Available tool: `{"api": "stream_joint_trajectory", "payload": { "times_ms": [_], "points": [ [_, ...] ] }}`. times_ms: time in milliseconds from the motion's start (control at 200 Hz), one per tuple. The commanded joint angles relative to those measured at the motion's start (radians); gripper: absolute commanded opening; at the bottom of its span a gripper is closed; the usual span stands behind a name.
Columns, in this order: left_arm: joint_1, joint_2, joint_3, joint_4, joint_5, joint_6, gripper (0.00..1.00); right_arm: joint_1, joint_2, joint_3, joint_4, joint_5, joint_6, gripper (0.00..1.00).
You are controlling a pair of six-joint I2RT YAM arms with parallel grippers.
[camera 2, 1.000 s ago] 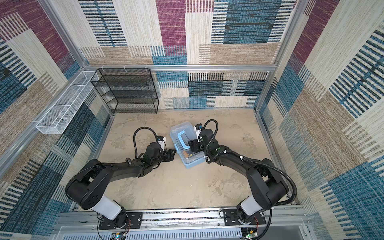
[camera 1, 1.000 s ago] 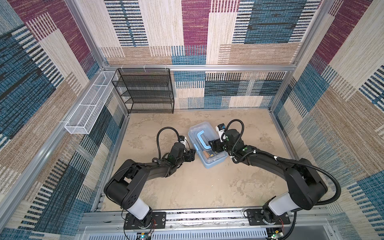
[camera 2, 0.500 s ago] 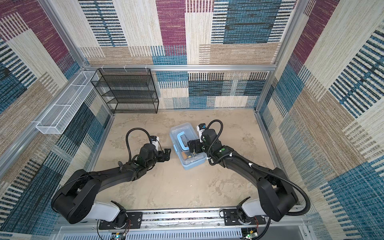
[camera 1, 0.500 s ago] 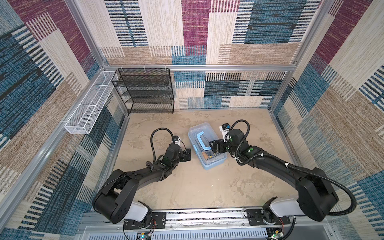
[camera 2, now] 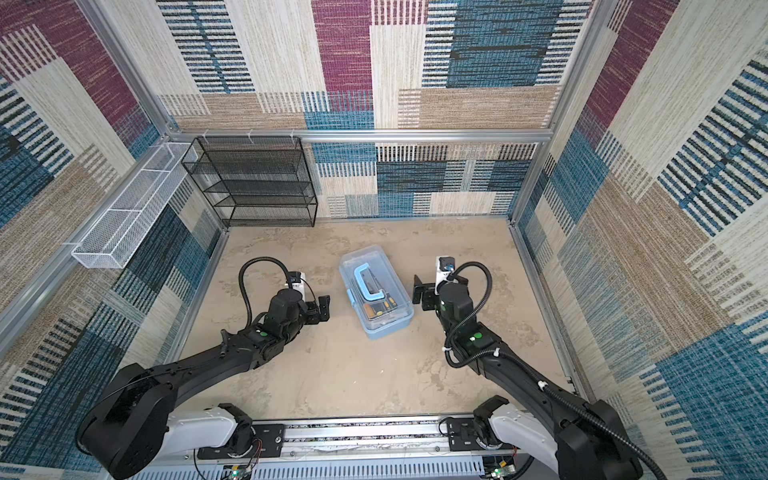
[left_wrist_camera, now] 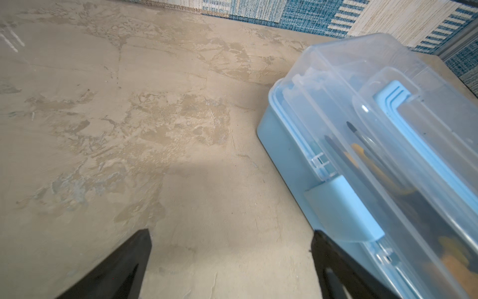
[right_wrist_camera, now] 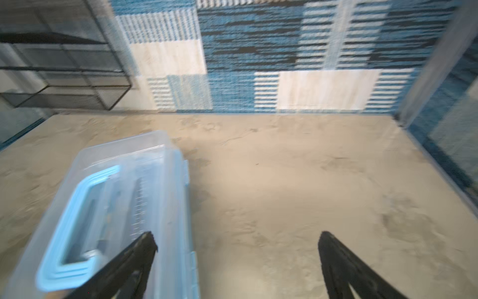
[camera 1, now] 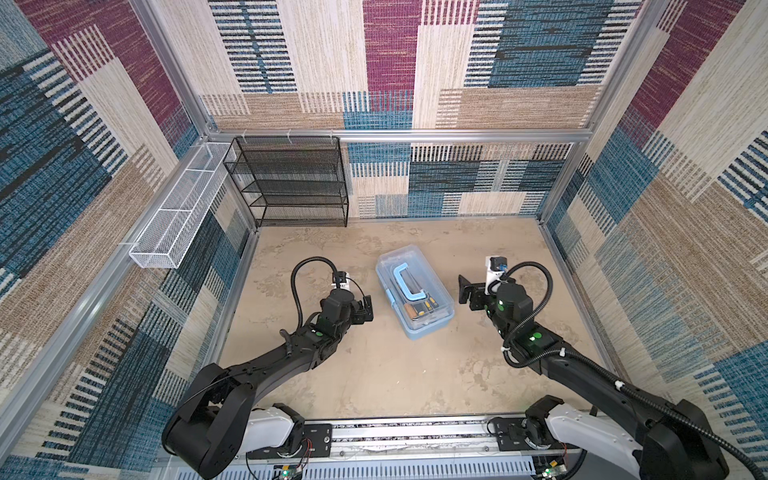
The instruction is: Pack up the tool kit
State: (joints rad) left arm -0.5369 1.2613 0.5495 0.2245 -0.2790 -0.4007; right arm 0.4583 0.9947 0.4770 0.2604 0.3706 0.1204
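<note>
The tool kit [camera 1: 434, 293] [camera 2: 374, 262] is a light blue box with a clear lid shut over it and a blue handle [camera 1: 409, 282] lying flat on top. It sits mid-table in both top views. Yellow and black tool handles [camera 1: 422, 308] show through the lid. My left gripper [camera 1: 368, 309] [camera 2: 323, 309] stands open just left of the box, holding nothing. In the left wrist view the left gripper [left_wrist_camera: 230, 232] frames bare table, with the box's blue latch [left_wrist_camera: 341, 209] beside one finger. My right gripper [camera 1: 465, 291] [camera 2: 419, 293] [right_wrist_camera: 236, 234] is open to the right of the box and empty.
A black mesh shelf rack [camera 1: 291, 183] stands at the back left against the wall. A white wire basket [camera 1: 178, 220] hangs on the left wall rail. Patterned walls close in three sides, and a metal rail [camera 1: 415, 432] carries both arm bases at the front.
Both grippers have opened wider and drawn back from the box, the left one to the left and the right one to the right. The box has stayed in place.
</note>
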Motion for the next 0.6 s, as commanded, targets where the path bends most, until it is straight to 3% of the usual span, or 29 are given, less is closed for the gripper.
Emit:
{"api": "stream_joint_trajectory", "payload": {
  "times_ms": [0, 140, 260, 406, 596],
  "points": [
    [0.003, -0.042, -0.022, -0.021, -0.044, 0.031, 1.00, -0.063, -0.038, -0.119, 0.344, 0.095, -0.078, 1.00],
    [0.006, -0.101, -0.052, -0.024, -0.069, 0.056, 1.00, -0.149, -0.010, -0.293, 0.653, 0.039, -0.138, 1.00],
    [0.006, -0.143, -0.074, -0.021, -0.094, 0.068, 1.00, -0.211, 0.087, -0.320, 0.741, -0.021, -0.152, 1.00],
    [0.007, -0.195, -0.092, -0.038, -0.110, 0.072, 1.00, -0.240, 0.209, -0.344, 0.878, -0.011, -0.228, 1.00],
    [0.007, -0.267, -0.111, -0.053, -0.139, 0.097, 1.00, -0.329, 0.304, -0.385, 1.020, -0.081, -0.183, 1.00]
  ]
}}
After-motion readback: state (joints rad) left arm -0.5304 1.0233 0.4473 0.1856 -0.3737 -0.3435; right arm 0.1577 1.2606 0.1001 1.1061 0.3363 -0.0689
